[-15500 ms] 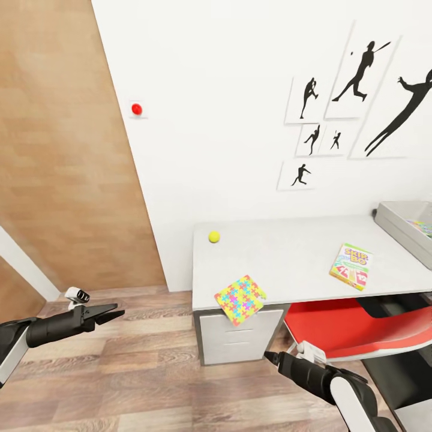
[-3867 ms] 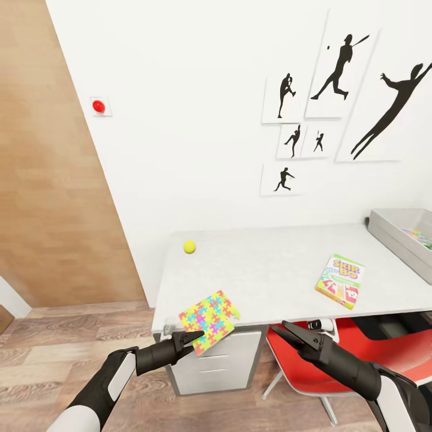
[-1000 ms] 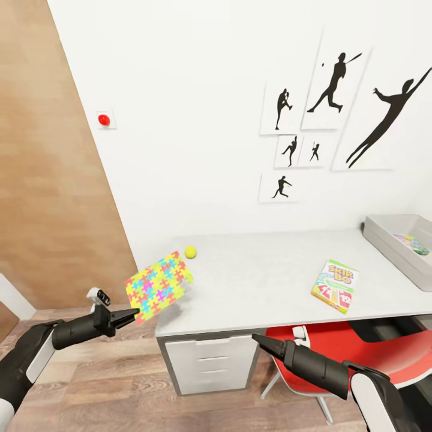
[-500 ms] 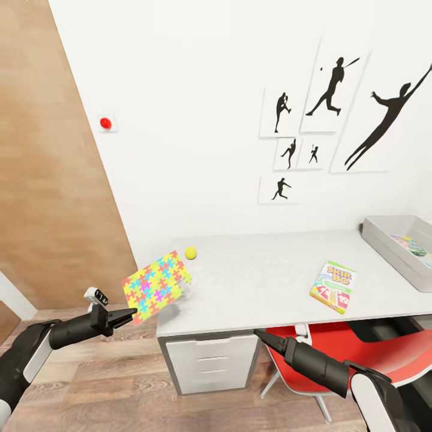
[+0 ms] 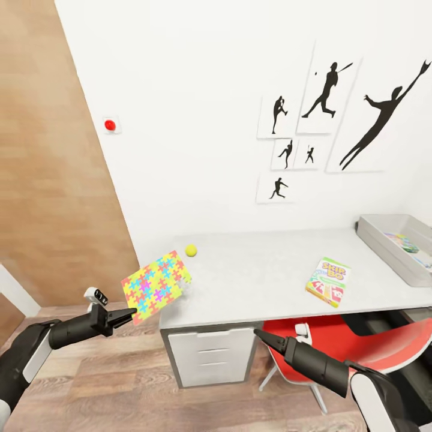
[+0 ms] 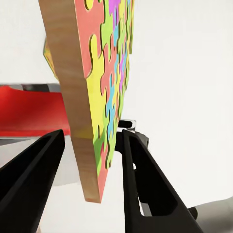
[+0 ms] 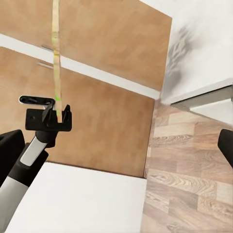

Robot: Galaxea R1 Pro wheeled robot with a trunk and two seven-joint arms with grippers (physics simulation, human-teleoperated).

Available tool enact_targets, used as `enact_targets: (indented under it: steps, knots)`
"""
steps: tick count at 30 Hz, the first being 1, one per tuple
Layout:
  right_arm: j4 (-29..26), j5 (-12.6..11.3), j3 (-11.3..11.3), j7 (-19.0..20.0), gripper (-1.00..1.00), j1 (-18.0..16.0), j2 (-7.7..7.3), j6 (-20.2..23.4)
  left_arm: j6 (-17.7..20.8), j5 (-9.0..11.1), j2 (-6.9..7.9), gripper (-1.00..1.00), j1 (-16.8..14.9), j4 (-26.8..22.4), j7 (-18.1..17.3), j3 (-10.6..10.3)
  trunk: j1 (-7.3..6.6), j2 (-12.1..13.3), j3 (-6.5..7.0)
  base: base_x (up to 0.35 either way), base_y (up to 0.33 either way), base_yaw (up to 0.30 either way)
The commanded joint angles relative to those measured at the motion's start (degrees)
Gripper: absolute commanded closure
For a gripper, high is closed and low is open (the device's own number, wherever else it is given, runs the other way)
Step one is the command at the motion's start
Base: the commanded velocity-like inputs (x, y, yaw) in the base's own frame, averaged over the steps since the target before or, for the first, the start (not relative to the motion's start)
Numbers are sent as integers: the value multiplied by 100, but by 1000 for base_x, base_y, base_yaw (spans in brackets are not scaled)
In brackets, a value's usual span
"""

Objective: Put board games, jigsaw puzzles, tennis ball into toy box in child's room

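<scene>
The left gripper (image 5: 128, 314) is clamped on the lower corner of a puzzle (image 5: 156, 286), holding the square tilted in the air just off the left end of the table (image 5: 264, 282), over the wood floor (image 5: 108, 384). From the left wrist the puzzle (image 6: 104, 92) stands edge-on between the two black fingers (image 6: 141, 174), both pressed to its faces, its plain wooden side turned one way and the colours the other. From the right wrist the same puzzle (image 7: 57, 63) reads as a thin upright sliver rising out of the left gripper (image 7: 54, 116). The ball (image 5: 191, 250) sits on the table at about 1 o'clock from the held puzzle, close to the wall. The SKIP-BO box (image 5: 327, 281) lies flat towards the table's right half, well apart from the ball. The toy box (image 5: 384, 249) rests at the right end of the table, at about 2 o'clock from the SKIP-BO box, and a second puzzle (image 5: 403, 241) lies inside it. The right gripper (image 5: 261, 336) hangs low in front of the table's drawers (image 5: 209, 354), beside the red chair (image 5: 360, 336); its fingers are wide apart, with nothing between them. A red button (image 5: 109, 125) sits on the wall at 11 o'clock from the held puzzle.
</scene>
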Motion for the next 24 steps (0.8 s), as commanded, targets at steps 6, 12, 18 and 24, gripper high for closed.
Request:
enact_targets:
  steps: [6,12,18,24]
  knots:
    - [-2,16,-2,27,-100,-5,2,26,60,5,116,100,-3,3,-17,-1,-131,233,125,-49,0,-164]
    - [-2,24,21,30,-100,-5,2,26,60,6,146,100,-3,3,-17,7,-263,473,270,-4,0,-214]
    - [-2,26,27,34,-100,-5,0,26,60,6,147,100,-3,3,-17,8,-263,474,320,0,0,-91]
    - [-2,25,25,42,-100,-5,-2,31,60,6,147,100,-3,3,-17,0,-263,474,376,0,0,-9]
